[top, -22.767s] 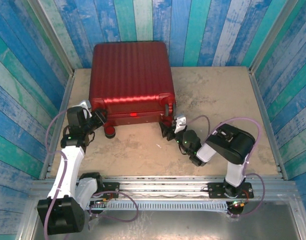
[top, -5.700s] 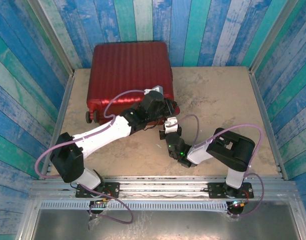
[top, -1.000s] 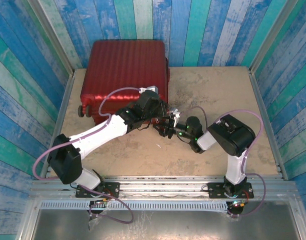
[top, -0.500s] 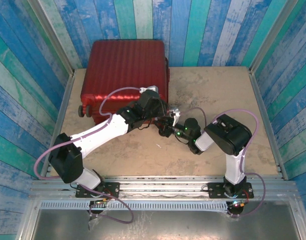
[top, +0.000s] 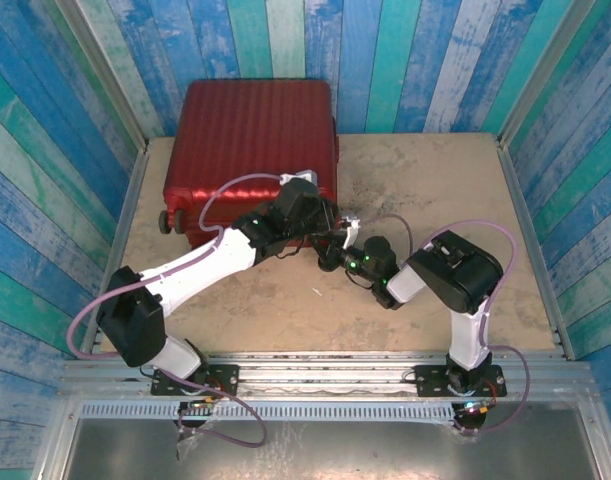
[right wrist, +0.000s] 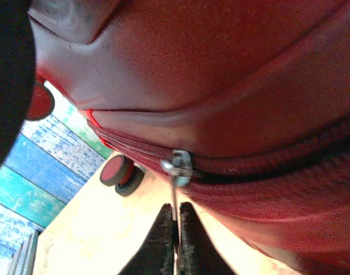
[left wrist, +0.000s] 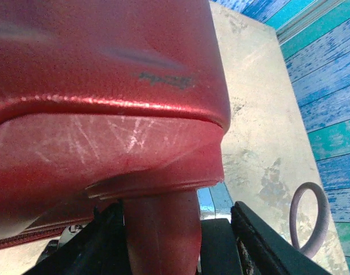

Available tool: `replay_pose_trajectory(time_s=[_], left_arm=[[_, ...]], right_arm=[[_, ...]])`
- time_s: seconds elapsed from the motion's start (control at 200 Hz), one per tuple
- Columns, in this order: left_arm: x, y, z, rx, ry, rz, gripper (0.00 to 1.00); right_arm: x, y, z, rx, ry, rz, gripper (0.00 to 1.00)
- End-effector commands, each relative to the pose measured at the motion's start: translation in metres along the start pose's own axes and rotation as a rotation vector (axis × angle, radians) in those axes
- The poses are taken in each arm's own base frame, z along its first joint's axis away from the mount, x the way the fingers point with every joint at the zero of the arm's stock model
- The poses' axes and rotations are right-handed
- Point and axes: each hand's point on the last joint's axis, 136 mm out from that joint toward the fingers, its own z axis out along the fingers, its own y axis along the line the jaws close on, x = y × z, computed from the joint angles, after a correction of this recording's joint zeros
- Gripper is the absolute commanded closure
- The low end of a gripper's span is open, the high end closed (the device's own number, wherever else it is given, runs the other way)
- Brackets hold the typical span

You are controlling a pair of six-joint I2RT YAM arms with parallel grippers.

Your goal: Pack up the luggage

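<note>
Sandy table [top: 435,190], blue plank walls: the luggage [top: 250,140] lies closed at the back left. My right gripper [right wrist: 175,215] has just pinched shut on its zipper pull [right wrist: 175,186], so I reckon zipping can start. The left gripper [left wrist: 177,229] straddles a corner; I can't tell if it's clamping.

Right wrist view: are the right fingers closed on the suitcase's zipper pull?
Yes, the right fingers are pinched together on the thin metal zipper pull hanging from the luggage zip.

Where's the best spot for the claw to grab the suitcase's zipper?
Pinch the thin metal pull tab dangling from the slider on the luggage seam. It sticks out, so come from its free end, one finger on each flat side, as the right claw does.
</note>
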Motion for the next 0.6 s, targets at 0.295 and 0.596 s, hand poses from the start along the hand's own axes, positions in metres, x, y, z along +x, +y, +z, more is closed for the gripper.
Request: replay_pose_trajectory(time_s=[0.295, 0.596], left_arm=[[-0.016, -0.054, -0.062, 0.293, -0.087, 0.167, 1.0], [-0.012, -0.008, -0.093, 0.293, -0.126, 0.155, 1.0]], right_arm=[[0.0, -0.008, -0.02, 0.123, 0.142, -0.079, 0.99], [0.012, -0.006, -0.038, 0.151, 0.263, -0.145, 0.99]])
